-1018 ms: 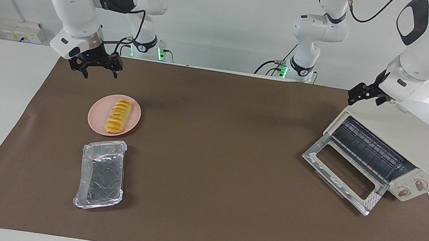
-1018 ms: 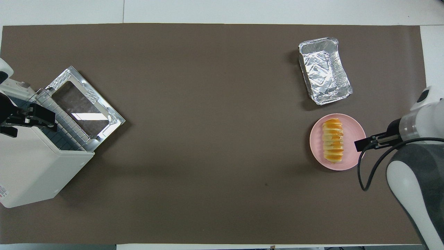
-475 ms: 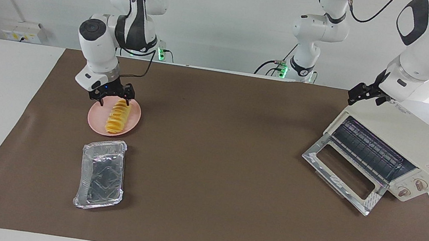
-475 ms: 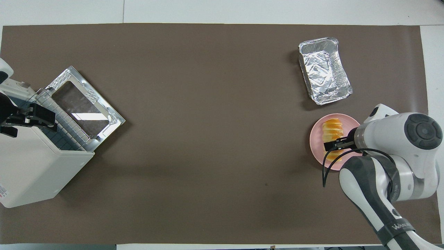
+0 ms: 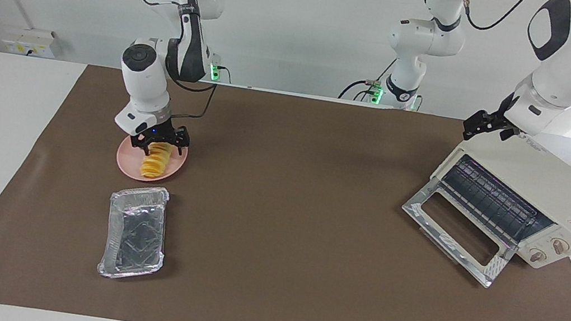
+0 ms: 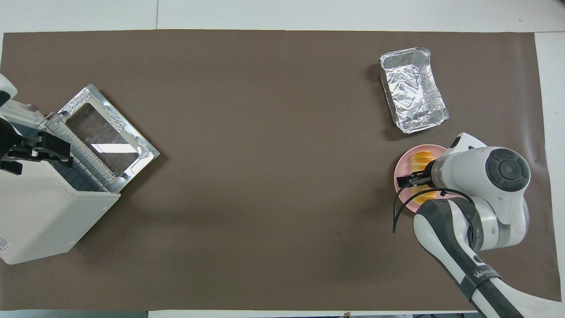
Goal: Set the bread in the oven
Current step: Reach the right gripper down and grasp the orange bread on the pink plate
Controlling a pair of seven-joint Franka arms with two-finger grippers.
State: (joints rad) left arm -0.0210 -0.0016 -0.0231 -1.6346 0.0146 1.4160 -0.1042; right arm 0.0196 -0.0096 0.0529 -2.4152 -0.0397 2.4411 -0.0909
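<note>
The yellow-orange ridged bread (image 5: 153, 163) (image 6: 420, 157) lies on a round pink plate (image 5: 125, 162) (image 6: 400, 176) toward the right arm's end of the table. My right gripper (image 5: 159, 144) (image 6: 412, 180) is low over the bread's middle, open, with a finger on each side of the loaf. Whether the fingers touch it I cannot tell. The cream-white oven (image 5: 528, 182) (image 6: 42, 216) stands at the left arm's end, its glass door (image 5: 458, 237) (image 6: 106, 134) dropped open. My left gripper (image 5: 486, 124) (image 6: 39, 150) waits open above the oven's top, holding nothing.
A crinkled silver foil tray (image 5: 135, 232) (image 6: 413, 90) sits beside the plate, farther from the robots. A brown mat (image 5: 289, 212) covers the table between plate and oven. The right arm's cable (image 6: 397, 212) loops over the plate's edge.
The right arm swung in from beside the plate and came down over the bread, its gripper still open. The left arm, oven, plate and foil tray have not moved.
</note>
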